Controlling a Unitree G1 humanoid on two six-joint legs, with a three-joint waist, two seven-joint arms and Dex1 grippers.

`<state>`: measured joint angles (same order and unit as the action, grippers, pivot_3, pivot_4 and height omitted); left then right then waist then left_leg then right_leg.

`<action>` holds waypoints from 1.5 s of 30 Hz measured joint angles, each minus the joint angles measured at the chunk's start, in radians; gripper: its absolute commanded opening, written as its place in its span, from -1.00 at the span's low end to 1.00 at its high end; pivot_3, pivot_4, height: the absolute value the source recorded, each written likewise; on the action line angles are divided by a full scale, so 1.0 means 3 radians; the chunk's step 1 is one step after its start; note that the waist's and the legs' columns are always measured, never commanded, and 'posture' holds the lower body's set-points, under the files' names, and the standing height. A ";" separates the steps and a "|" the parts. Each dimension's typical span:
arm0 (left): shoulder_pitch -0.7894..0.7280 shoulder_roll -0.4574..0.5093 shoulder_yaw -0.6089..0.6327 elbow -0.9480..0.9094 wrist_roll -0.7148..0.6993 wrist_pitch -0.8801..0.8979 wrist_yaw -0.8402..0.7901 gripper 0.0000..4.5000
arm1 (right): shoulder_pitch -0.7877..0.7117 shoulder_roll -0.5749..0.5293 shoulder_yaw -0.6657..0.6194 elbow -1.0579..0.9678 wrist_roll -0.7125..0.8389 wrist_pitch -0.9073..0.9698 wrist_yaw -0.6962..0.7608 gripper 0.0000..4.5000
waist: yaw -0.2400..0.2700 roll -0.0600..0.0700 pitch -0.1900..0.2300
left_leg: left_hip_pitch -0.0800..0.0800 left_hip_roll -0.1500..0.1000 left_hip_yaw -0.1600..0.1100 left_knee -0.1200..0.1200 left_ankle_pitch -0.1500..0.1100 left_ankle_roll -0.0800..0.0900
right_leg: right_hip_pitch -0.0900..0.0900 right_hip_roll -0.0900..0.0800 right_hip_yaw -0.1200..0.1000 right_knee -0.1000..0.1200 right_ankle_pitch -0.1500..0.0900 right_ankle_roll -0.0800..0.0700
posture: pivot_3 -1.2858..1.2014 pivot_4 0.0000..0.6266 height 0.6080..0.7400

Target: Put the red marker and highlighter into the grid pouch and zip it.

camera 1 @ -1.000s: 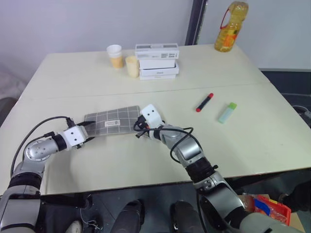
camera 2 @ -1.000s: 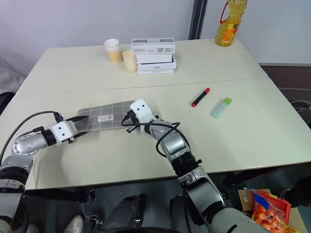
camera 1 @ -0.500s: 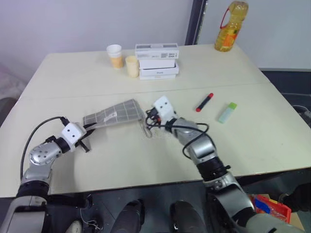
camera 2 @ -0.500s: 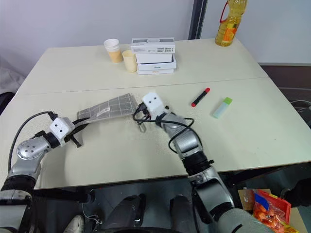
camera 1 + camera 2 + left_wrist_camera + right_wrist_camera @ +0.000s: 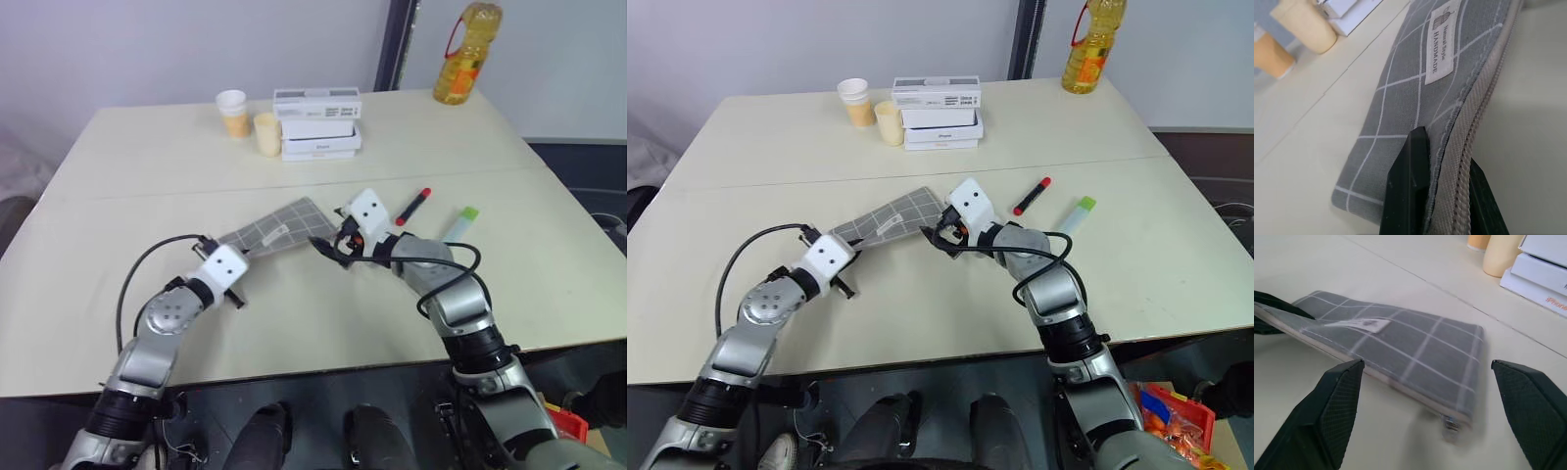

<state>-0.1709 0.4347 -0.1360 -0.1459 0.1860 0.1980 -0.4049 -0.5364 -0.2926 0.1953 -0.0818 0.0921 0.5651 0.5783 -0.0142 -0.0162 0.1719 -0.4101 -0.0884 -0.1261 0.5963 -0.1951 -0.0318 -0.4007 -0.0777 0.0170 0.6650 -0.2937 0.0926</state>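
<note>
- The grid pouch [image 5: 274, 229] now sits just left of centre in the head views. A second ago it lay further left and flat on the table [image 5: 147, 157]; its far end is now lifted and the whole pouch has been dragged to the right.
- The left gripper [image 5: 235, 266] is clamped on the pouch's near-left corner. The left wrist view shows its two black fingers [image 5: 1408, 186] pinching the fabric right beside the zipper seam, which looks closed along the stretch in view.
- The right gripper [image 5: 333, 240] has just let go. A second ago it was closed at the pouch's right end; now its jaws stand wide apart, empty, just off that end.
- In the right wrist view the pouch [image 5: 1400, 345] lies between the spread fingers [image 5: 1334, 396], touching neither. A small metal zipper pull [image 5: 1450, 422] shows at the corner nearest the camera.
- The red marker [image 5: 412, 206] and the highlighter [image 5: 458, 226] lie right of centre, untouched, well apart from the pouch but closer to it than before.
- Two cups [image 5: 233, 113], a stack of white boxes [image 5: 316, 122] and an oil bottle [image 5: 465, 54] stand along the upper part of the frame, away from the work.
- My reading: the pouch has been repositioned toward the pens and the right gripper freed. Nothing is inside yet. The opened right gripper probably either goes for the zipper pull or for the marker.
</note>
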 measured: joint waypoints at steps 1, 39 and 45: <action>0.0009 -0.0046 -0.0038 -0.0045 0.0035 0.0063 0.0035 -1.00 | 0.0014 -0.0033 0.0032 -0.0012 -0.0016 -0.0046 0.0016 0.97 | 0.0002 0.0000 0.0000 | 0.0000 0.0000 0.0000 0.0000 0.0000 0.0000 | 0.0000 0.0000 0.0000 0.0000 0.0000 0.0000 | 0.03 -0.52 1.00; -0.0005 -0.0389 -0.0053 -0.0239 -0.0009 0.0314 0.0147 -1.00 | -0.0030 0.0119 -0.0072 -0.0019 0.0041 0.0709 -0.0569 -0.98 | -0.0003 0.0000 0.0000 | 0.0000 0.0000 -0.0001 0.0001 0.0000 0.0000 | 0.0002 0.0000 -0.0003 0.0000 0.0000 0.0000 | 0.03 -0.52 1.00; -0.0013 -0.0410 -0.0061 -0.0238 -0.0010 0.0317 0.0114 -1.00 | -0.0145 0.0149 0.0196 -0.0166 -0.0040 0.0711 -0.0543 -0.98 | 0.0001 0.0000 0.0000 | 0.0000 0.0000 -0.0001 0.0001 0.0000 -0.0001 | 0.0002 0.0000 -0.0003 -0.0001 0.0000 0.0000 | 0.03 -0.52 1.00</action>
<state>-0.1747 0.3119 -0.1543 -0.2175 0.1830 0.2930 -0.3707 -0.5798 -0.2480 0.2540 -0.1315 0.0802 0.7782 0.4154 -0.0141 -0.0163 0.1720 -0.4101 -0.0884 -0.1264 0.5967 -0.1950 -0.0320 -0.4001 -0.0776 0.0163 0.6649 -0.2938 0.0926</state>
